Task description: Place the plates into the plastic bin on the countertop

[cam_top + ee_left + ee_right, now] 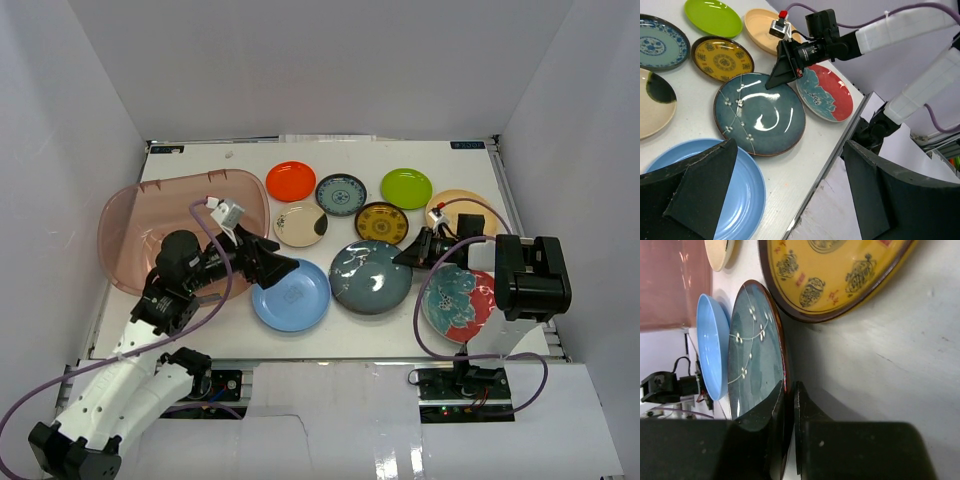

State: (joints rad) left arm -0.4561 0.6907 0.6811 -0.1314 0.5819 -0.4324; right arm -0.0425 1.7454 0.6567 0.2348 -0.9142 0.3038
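Observation:
The plastic bin (180, 235) stands at the left and holds no plates. Nine plates lie on the countertop (240, 165): orange (291, 181), blue-patterned (341, 194), lime green (406, 188), tan (460, 208), cream (300, 225), yellow-brown (382, 223), dark teal (371, 276), light blue (291, 295), red-and-teal floral (460, 300). My right gripper (789, 390) is shut on the right rim of the dark teal plate (752, 355), one finger above and one below. My left gripper (790, 200) is open and empty above the light blue plate (740, 200).
White walls close in the countertop at the back and both sides. The front table edge (840, 145) runs just beside the light blue and dark teal plates. The right arm (525, 280) stands over the floral plate. The bin's wall shows in the right wrist view (670, 285).

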